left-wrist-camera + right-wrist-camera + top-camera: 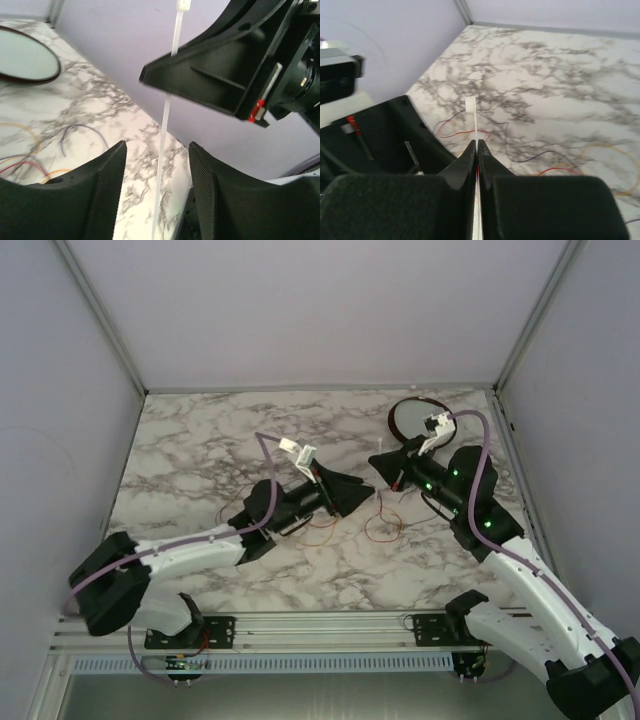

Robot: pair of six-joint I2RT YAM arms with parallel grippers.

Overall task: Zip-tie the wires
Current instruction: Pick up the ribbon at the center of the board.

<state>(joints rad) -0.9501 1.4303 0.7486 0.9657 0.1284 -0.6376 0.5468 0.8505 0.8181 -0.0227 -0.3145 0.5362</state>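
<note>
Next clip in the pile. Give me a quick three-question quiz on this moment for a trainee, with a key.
1. True or false: the right claw is shut on the white zip tie.
2. How do the jaws of the left claw stand? A) apart, with the tie running between them; B) clamped tight on the tie; C) shut on nothing.
3. Where do the wires lie: on the marble table or in the round dish?

Key: 1 true; 2 A; 3 on the table, with none in the dish.
</note>
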